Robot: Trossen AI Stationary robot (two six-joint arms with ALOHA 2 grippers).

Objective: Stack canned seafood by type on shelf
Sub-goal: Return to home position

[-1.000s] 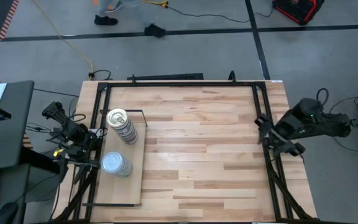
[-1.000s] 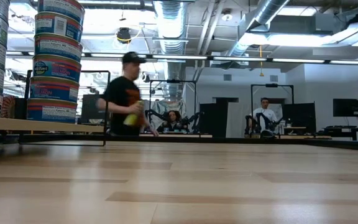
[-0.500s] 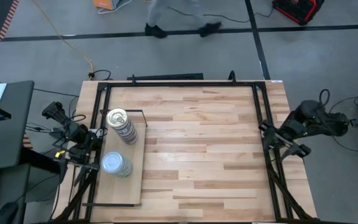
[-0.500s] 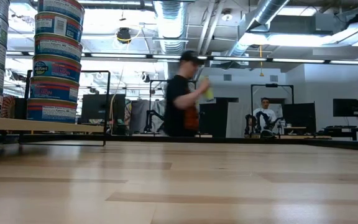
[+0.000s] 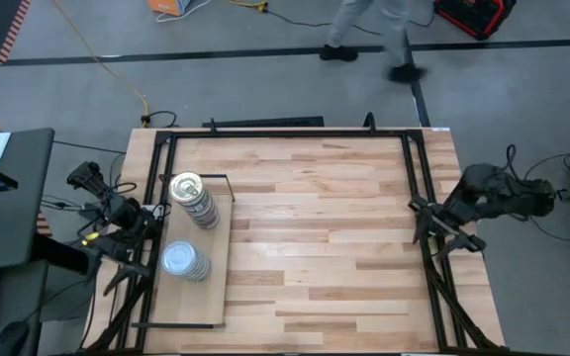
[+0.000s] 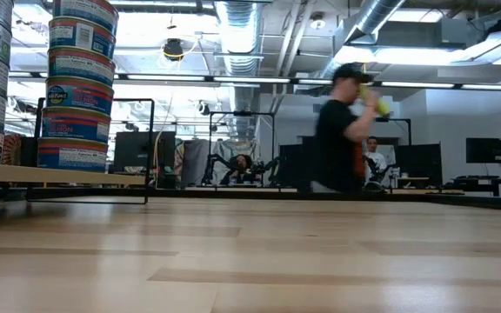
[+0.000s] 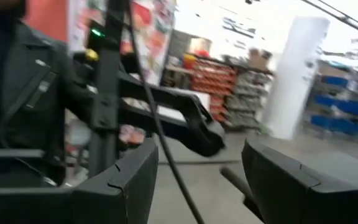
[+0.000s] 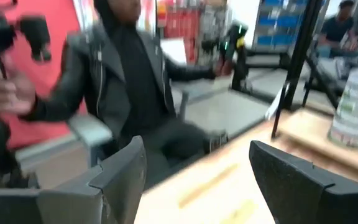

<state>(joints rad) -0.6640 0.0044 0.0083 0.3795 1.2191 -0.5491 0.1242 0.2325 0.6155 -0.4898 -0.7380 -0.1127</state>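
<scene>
Surface: a slatted butcher-block tabletop (image 5: 315,227) in an open workshop, where a person (image 6: 342,130) walks past well behind it.
Shelf: the shelf (image 5: 211,297), a pale board, lies on the tabletop at the left arm's side.
Canned seafood: all the tins in view sit on the shelf. The gold-topped stack (image 5: 192,198) is at the shelf's wire-frame end. The silver-topped stack (image 5: 184,261) is near it toward the shelf's middle, and the two do not touch.
Left gripper: the left gripper (image 7: 201,168) is just beyond the shelf's outer long edge, off the table, with its jaws spread and nothing between them.
Right gripper: the right gripper (image 8: 197,168) is well apart from the shelf at the opposite table edge, also with its jaws spread and empty.
Step in hand: the sorting looks finished, so this is judged to be parking both arms.
Doing it well: draw the left arm away from the shelf rather than across it, and keep it slow and level. Leave both sets of jaws parted.
Risk: both stacks are tall, so a brush from the left arm's links or cable could topple one.
</scene>
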